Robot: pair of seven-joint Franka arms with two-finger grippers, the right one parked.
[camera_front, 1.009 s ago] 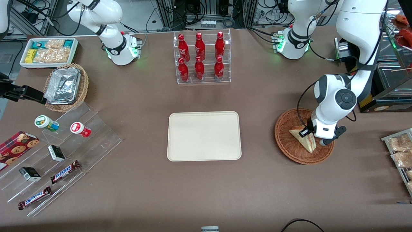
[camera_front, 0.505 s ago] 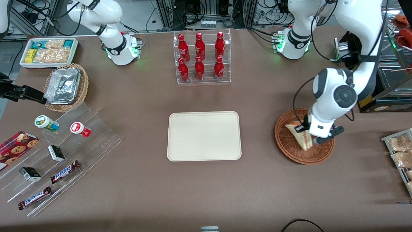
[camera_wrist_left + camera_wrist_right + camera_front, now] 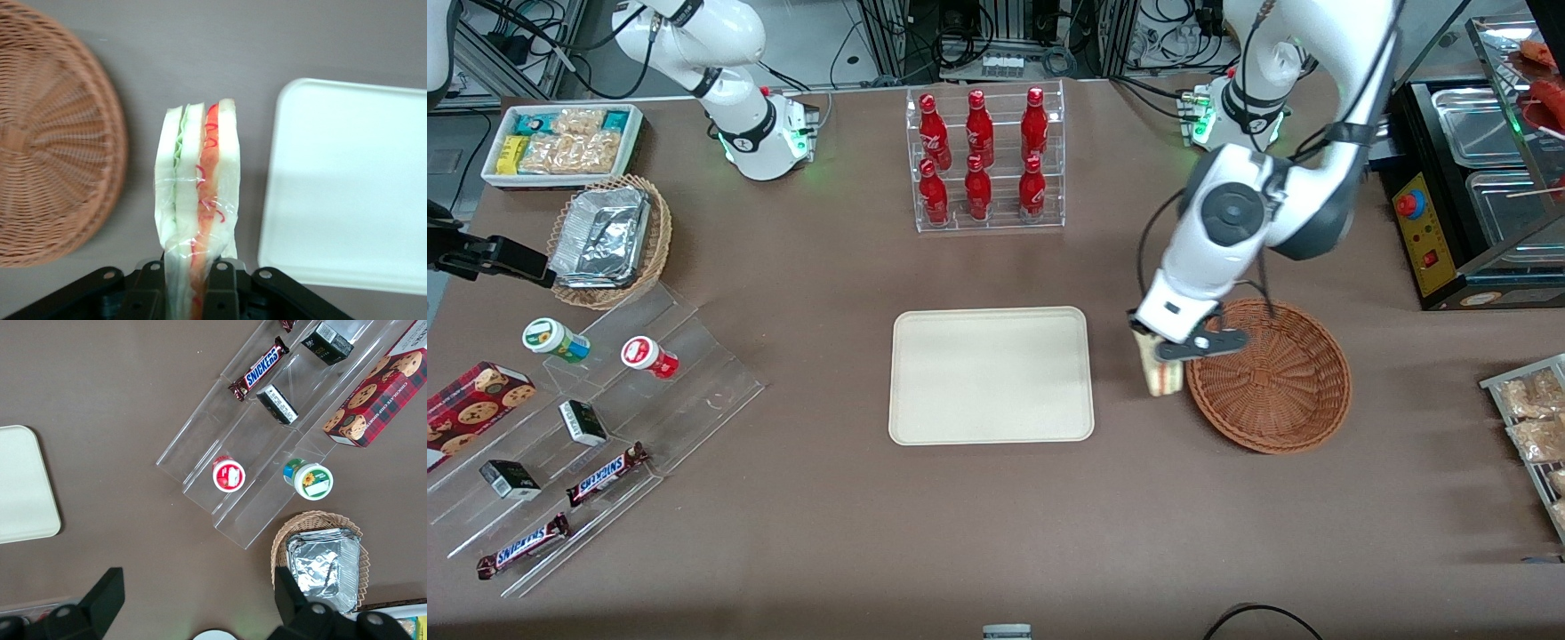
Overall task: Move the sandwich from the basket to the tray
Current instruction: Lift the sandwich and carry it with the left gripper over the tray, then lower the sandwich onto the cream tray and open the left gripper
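My left gripper (image 3: 1163, 348) is shut on the sandwich (image 3: 1161, 377), a wrapped wedge of white bread with red and green filling, and holds it in the air over bare table between the basket and the tray. In the left wrist view the sandwich (image 3: 197, 193) hangs from the gripper (image 3: 190, 283) with its cut edge showing. The reddish-brown woven basket (image 3: 1272, 378) holds nothing; it also shows in the left wrist view (image 3: 57, 147). The cream rectangular tray (image 3: 991, 374) lies at the table's middle with nothing on it; it also shows in the left wrist view (image 3: 353, 187).
A clear rack of red bottles (image 3: 985, 160) stands farther from the front camera than the tray. A clear stepped stand with snack bars and cups (image 3: 596, 418) and a tan wicker basket of foil trays (image 3: 609, 240) lie toward the parked arm's end. A rack of snack packets (image 3: 1534, 418) lies toward the working arm's end.
My gripper has lifted the sandwich out of the basket and carried it sideways toward the tray. The basket is now without the sandwich.
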